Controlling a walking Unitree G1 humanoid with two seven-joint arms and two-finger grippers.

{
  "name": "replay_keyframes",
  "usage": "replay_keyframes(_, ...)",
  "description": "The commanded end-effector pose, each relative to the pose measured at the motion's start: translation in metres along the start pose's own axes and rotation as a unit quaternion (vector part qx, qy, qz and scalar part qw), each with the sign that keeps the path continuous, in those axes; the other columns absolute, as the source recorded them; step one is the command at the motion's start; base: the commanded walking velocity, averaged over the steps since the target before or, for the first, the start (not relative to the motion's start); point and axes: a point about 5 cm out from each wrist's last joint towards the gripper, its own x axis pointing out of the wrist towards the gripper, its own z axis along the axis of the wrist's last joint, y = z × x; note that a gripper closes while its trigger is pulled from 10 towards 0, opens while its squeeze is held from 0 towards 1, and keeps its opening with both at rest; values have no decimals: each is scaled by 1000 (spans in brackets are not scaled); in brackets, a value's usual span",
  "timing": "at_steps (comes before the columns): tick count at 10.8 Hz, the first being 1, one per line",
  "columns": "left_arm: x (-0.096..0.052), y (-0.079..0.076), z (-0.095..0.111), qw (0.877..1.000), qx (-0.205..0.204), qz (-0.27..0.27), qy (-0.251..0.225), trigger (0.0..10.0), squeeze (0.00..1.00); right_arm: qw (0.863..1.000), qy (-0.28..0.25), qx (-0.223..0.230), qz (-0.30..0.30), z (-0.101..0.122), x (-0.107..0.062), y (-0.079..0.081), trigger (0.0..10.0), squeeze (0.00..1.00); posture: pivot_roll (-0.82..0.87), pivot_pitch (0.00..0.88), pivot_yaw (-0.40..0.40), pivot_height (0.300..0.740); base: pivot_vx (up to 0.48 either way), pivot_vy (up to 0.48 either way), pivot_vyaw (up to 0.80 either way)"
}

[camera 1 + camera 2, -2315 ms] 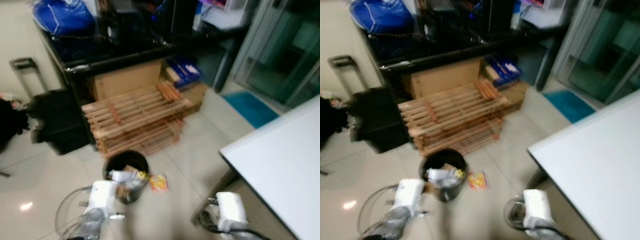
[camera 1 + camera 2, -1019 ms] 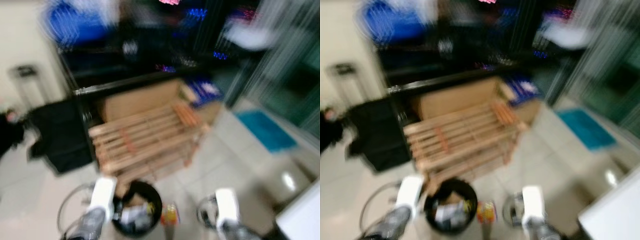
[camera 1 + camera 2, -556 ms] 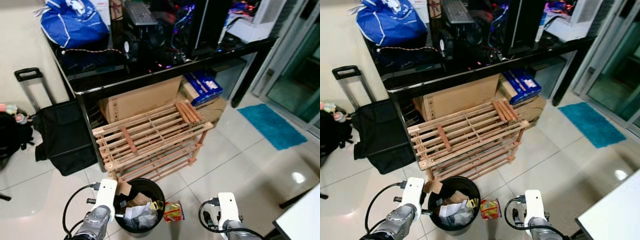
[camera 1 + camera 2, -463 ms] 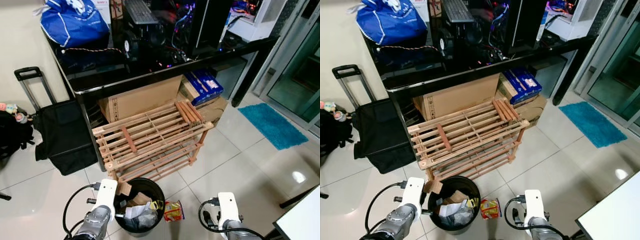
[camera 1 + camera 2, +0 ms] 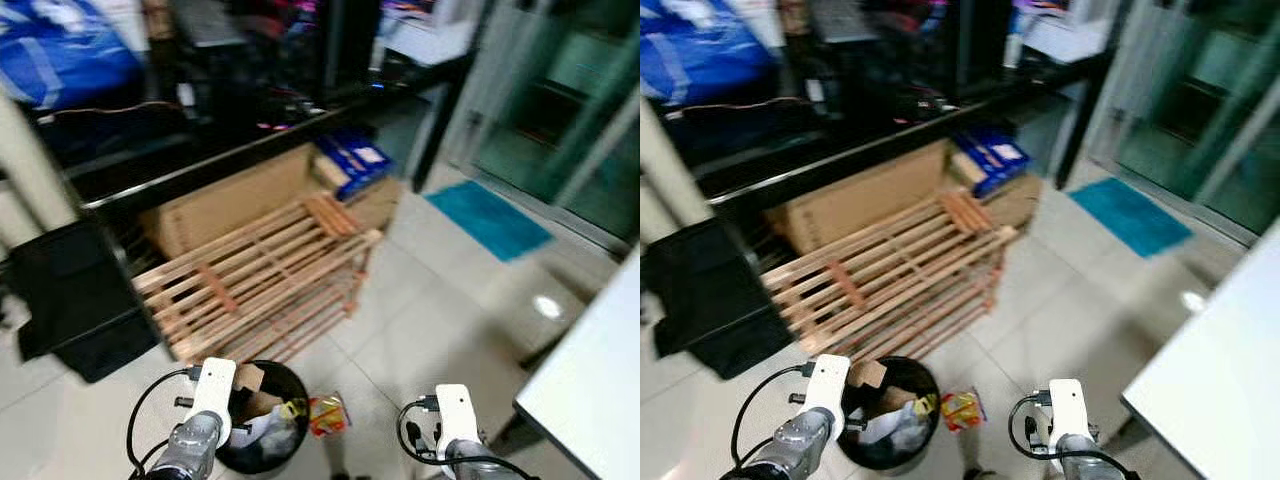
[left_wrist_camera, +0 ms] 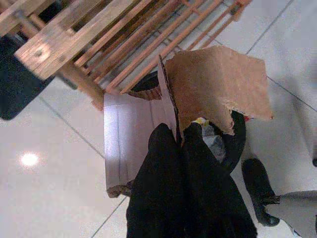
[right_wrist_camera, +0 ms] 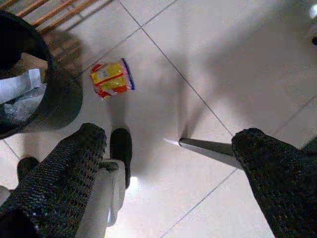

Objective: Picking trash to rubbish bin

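Torn brown cardboard (image 6: 213,84), apparently creased

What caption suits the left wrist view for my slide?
Left hand shut on a torn cardboard piece above the black bin, beside a wooden rack.

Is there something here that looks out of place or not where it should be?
Yes. A yellow and red snack wrapper lies on the floor tiles just beside the black rubbish bin, not inside it. Also, the left claw is shut on a torn piece of cardboard, held above the bin, which already holds crumpled paper.
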Motion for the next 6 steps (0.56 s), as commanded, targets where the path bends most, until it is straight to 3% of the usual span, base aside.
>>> replay_keyframes(1, 0, -1, 0, 1000, 4, -4, 2, 10000, 0, 1000, 5, -5, -1, -1, 0, -2, 10000, 0, 27, 36, -67, 740, 0, 0, -800)
replay_keyframes(4, 0, -1, 0, 1000, 4, -3, 4, 10000, 0, 1000, 0, -4, 2, 1, 0, 0, 10000, 0, 27, 36, -67, 740, 0, 0, -800)
replay_keyframes(6, 0, -1, -1, 1000, 4, -3, 4, 10000, 0, 1000, -11, -1, 2, 5, 1, 0, 10000, 0, 27, 36, -67, 740, 0, 0, 0)
